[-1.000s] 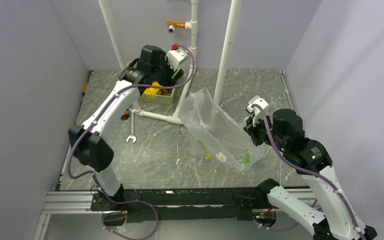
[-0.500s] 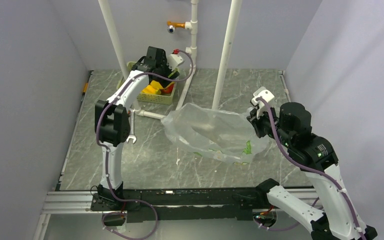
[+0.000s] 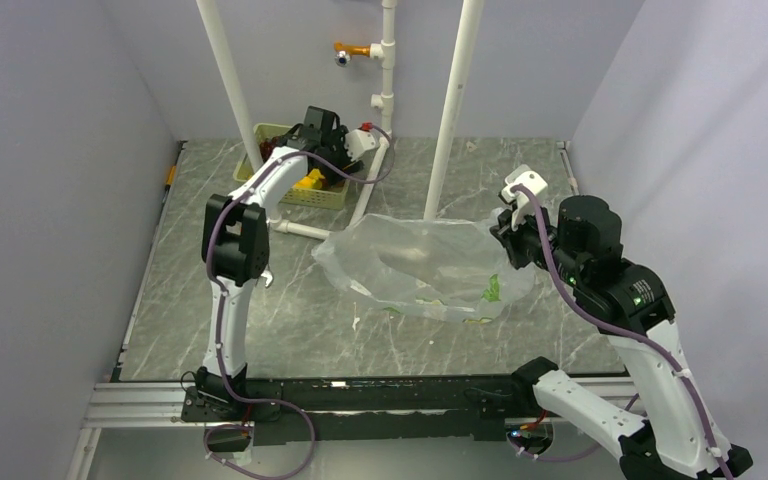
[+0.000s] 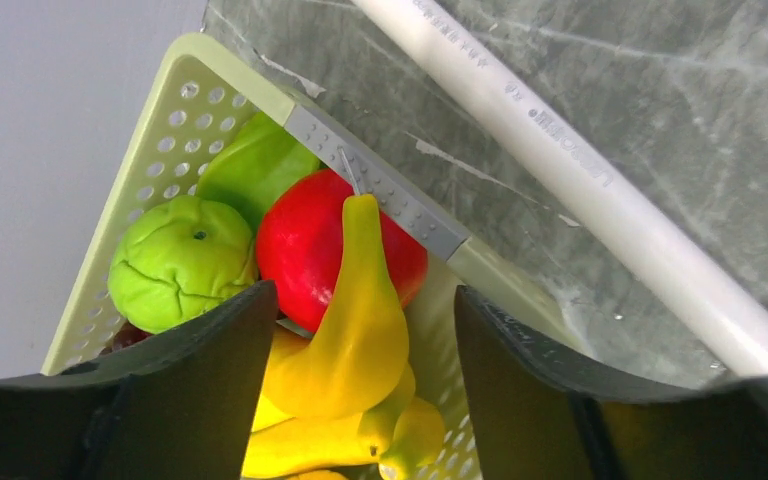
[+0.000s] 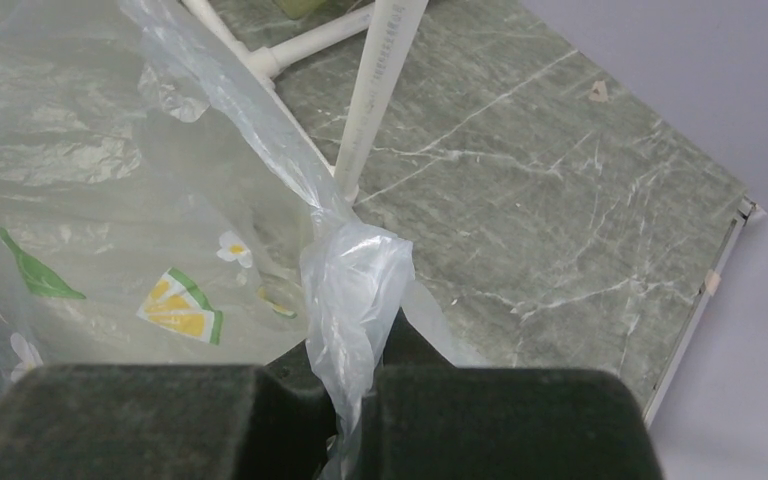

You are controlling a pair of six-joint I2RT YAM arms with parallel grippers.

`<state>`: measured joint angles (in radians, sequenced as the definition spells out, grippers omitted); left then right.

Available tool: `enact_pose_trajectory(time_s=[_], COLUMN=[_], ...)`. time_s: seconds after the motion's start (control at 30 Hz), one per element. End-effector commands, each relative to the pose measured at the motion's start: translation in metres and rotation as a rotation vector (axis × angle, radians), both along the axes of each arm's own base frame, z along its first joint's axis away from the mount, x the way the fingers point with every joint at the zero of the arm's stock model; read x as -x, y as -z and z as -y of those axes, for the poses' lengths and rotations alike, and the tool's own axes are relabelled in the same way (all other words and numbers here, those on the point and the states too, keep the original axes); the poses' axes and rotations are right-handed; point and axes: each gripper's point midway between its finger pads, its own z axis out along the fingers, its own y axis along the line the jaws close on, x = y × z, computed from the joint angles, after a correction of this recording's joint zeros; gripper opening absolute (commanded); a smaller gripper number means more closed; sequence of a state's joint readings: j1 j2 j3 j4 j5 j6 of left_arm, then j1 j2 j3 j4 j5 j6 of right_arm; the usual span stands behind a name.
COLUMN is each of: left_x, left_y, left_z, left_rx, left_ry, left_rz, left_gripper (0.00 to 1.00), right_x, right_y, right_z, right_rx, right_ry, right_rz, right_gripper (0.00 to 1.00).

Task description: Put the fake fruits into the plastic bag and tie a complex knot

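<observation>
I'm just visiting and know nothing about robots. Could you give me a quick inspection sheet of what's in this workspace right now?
Surface: grey marbled table, white veins.
Job's things: fake fruits sit in the pale green basket; plastic bag lies slumped mid-table, untied, no fruit seen inside.
Clutter: wrench, mostly hidden by the left arm.
Grippers: left gripper open above the fruits; right gripper shut on the bag's bunched edge.
Cables: purple cables run along both arms.
Surroundings: white pipes, plain walls.
</observation>
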<state>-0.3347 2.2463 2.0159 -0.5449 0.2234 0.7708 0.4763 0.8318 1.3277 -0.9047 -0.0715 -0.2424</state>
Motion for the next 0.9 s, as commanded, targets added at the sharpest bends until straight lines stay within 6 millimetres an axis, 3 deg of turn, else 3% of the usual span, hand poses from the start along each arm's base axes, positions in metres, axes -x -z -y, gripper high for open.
enact_pose_trajectory(time_s=[0.0, 0.1, 0.17, 0.27, 0.37, 0.57, 0.63, 0.73, 0.8, 0.87], left_x=[-0.016, -0.013, -0.006, 0.007, 0.021, 0.052, 0.080, 0.155, 0.211, 0.253], left_y=[0.002, -0.014, -0.034, -0.069, -0.115, -0.184, -0.227, -0.299, -0.331, -0.342], left_z=[-0.002, 0.002, 0.005, 0.009, 0.013, 0.018, 0.025, 0.040, 0.044, 0.045], left_rx=[-0.034, -0.001, 0.039, 0.110, 0.198, 0.351, 0.485, 0.712, 0.804, 0.845], left_ry=[0.021, 0.029, 0.031, 0.036, 0.034, 0.031, 0.091, 0.290, 0.402, 0.477], left_rz=[0.045, 0.071, 0.099, 0.124, 0.156, 0.168, 0.136, 0.098, 0.084, 0.045], left_gripper=[0.64, 0.44, 0.29, 0.16, 0.09, 0.03, 0.03, 0.03, 0.10, 0.14], right_x=[0.001, 0.001, 0.001, 0.001, 0.000, 0.001, 0.001, 0.001, 0.001, 0.001], right_y=[-0.012, -0.011, -0.010, -0.009, -0.008, -0.010, -0.012, -0.014, -0.015, -0.015], right_z=[0.001, 0.000, -0.001, -0.001, -0.001, -0.005, -0.007, -0.009, -0.010, -0.011], right_rx=[-0.009, -0.009, -0.010, -0.013, -0.019, -0.041, -0.048, -0.064, -0.080, -0.092], right_ry=[-0.004, -0.005, -0.013, -0.011, -0.009, -0.025, -0.029, -0.030, -0.030, -0.030], right_rz=[0.025, 0.021, 0.021, 0.027, 0.027, 0.038, 0.040, 0.039, 0.043, 0.045], right_gripper=[0.00, 0.00, 0.00, 0.00, 0.00, 0.00, 0.00, 0.00, 0.00, 0.00])
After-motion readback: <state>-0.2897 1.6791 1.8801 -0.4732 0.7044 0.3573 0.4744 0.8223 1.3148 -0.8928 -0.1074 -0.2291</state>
